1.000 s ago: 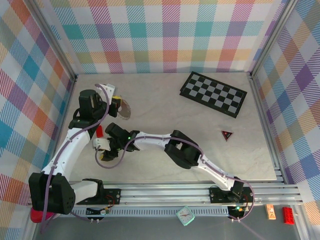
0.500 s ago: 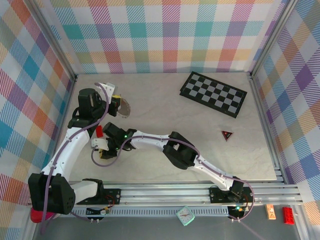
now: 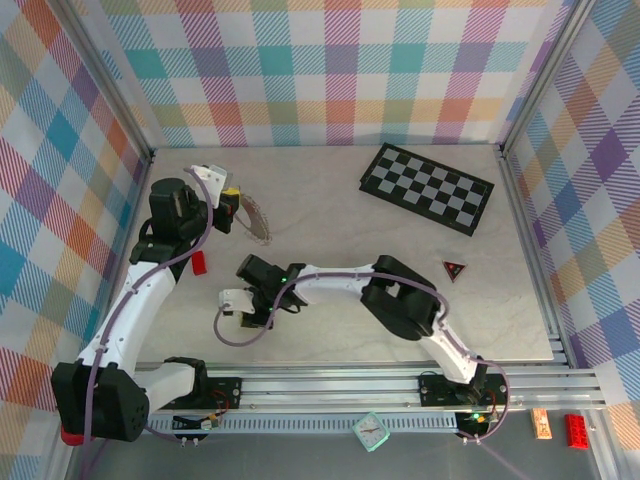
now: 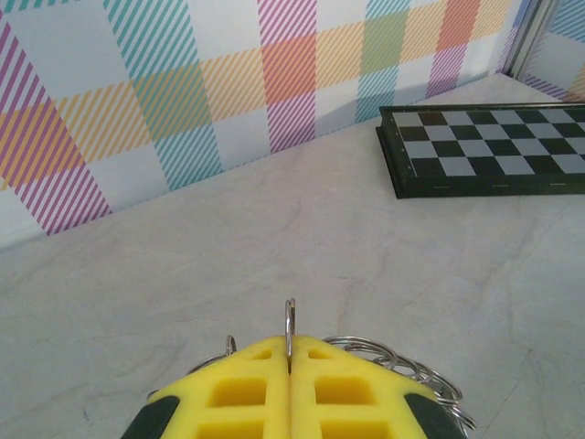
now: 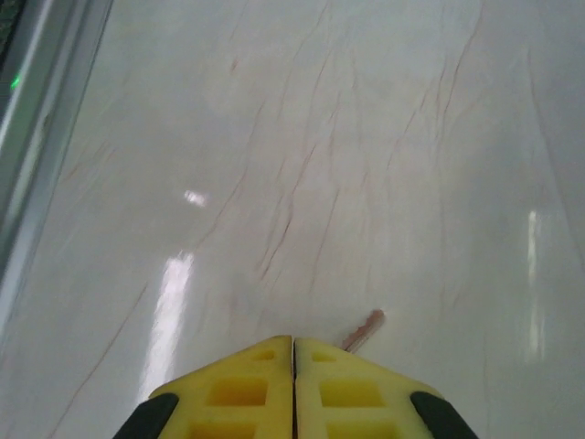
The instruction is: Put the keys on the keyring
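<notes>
Keyring (image 4: pixel 290 318) looks like thin, stiff, light wire, likely slippery and best pinched on its rim. The left gripper (image 4: pixel 290 346) clamps it at the table's (image 3: pixel 330 215) ten o'clock. Since earlier the right gripper (image 5: pixel 293 344) has closed and slid toward three o'clock. It does not hold the pinkish sliver (image 5: pixel 364 329) beside it.

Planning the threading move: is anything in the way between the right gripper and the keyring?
Nothing visible. Bare table lies between the right gripper and the keyring pinched by the left gripper; a red piece sits off to the side.
</notes>
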You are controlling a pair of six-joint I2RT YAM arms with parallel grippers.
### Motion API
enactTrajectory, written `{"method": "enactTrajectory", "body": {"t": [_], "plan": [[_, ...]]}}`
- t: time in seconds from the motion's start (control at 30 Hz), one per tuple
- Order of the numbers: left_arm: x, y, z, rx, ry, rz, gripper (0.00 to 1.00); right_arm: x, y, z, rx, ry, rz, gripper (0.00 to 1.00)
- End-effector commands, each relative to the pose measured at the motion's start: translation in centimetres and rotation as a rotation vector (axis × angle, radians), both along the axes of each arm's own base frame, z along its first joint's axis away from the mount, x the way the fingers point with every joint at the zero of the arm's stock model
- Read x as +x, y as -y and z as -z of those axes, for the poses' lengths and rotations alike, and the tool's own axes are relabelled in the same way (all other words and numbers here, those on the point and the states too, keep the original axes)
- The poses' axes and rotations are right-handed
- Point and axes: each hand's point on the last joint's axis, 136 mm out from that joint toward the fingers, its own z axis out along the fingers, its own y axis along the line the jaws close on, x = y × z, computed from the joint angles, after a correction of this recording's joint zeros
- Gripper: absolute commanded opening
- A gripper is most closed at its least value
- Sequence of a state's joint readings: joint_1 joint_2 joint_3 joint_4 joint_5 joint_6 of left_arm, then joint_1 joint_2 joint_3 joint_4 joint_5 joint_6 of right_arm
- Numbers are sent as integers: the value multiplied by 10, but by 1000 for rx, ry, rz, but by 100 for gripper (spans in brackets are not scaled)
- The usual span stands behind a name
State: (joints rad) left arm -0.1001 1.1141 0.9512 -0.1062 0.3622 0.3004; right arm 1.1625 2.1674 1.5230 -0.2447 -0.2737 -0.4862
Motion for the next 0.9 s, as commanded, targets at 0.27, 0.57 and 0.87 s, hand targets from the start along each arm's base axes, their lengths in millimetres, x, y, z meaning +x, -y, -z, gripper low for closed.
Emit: {"method": "enactTrajectory", "body": {"t": [0.27, 0.57, 0.87], "plan": [[-17, 7, -2, -6, 19, 66, 0, 7, 101, -27, -42, -126, 337, 5], [-31, 37, 19, 66, -23, 223, 0, 33, 163, -32, -41, -345, 683, 3], [-55, 75, 48, 129, -85, 412, 0, 72, 214, -19, -78, -550, 1038, 2]]}}
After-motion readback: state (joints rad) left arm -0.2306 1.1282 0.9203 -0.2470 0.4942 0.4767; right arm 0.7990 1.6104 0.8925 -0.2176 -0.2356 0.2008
